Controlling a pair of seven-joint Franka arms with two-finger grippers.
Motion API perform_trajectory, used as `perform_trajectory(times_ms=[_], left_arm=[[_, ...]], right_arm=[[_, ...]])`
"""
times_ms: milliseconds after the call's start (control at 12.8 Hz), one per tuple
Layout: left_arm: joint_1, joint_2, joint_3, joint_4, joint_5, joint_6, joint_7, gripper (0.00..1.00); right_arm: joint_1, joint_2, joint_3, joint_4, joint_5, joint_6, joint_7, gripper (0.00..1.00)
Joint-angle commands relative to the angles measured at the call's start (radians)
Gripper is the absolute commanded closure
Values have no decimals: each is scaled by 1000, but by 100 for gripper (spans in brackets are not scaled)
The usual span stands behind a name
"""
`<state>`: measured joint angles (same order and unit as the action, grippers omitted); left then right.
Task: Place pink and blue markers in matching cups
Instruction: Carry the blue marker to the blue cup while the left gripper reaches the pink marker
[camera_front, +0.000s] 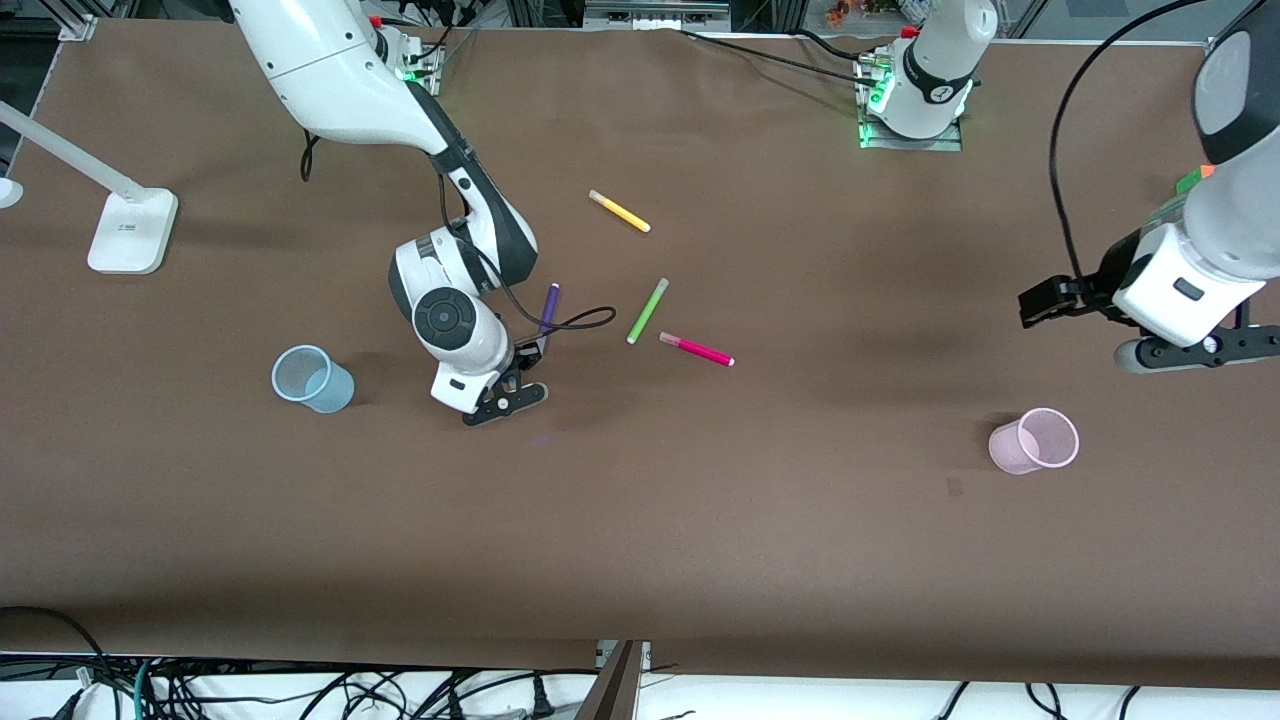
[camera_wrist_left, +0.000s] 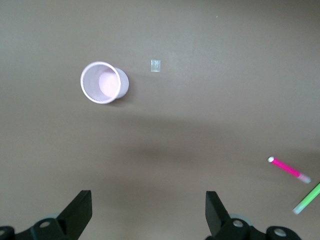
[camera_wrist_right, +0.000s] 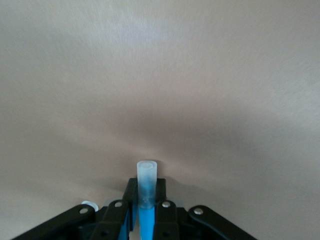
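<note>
Right gripper (camera_wrist_right: 146, 210) clamps the blue marker (camera_wrist_right: 146, 192) over bare table between the blue cup (camera_front: 313, 379) and the purple pen (camera_front: 549, 306).
The pink marker (camera_front: 697, 349) lies just beside the green pen (camera_front: 647, 311), well apart from the pink cup (camera_front: 1034, 440); the left gripper (camera_wrist_left: 149, 212) moves, fingers spread, above that cup's end of the table.
</note>
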<state>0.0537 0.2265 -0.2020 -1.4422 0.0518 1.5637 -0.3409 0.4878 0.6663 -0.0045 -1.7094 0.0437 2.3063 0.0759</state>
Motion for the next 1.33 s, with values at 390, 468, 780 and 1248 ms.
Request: perform_trajectory(times_ms=[390,468,780,1248], left_arm=[[-247,128,0,13,-9,16,-559,0],[-280,154,0,11,-7,48,-631,0],[-353,296,0,13,-12,211,-959,0],[-397,459,0,16,-15,432,-1164,0]], right_arm=[[-5,-178,-93,88,12,-240,-295,92],[-5,-197,-121,105,18,-286,-353,92],[-92,-283,-160,137,160,-427,-646,93],[-136,-338,-274,137,333,-517,-976,92]])
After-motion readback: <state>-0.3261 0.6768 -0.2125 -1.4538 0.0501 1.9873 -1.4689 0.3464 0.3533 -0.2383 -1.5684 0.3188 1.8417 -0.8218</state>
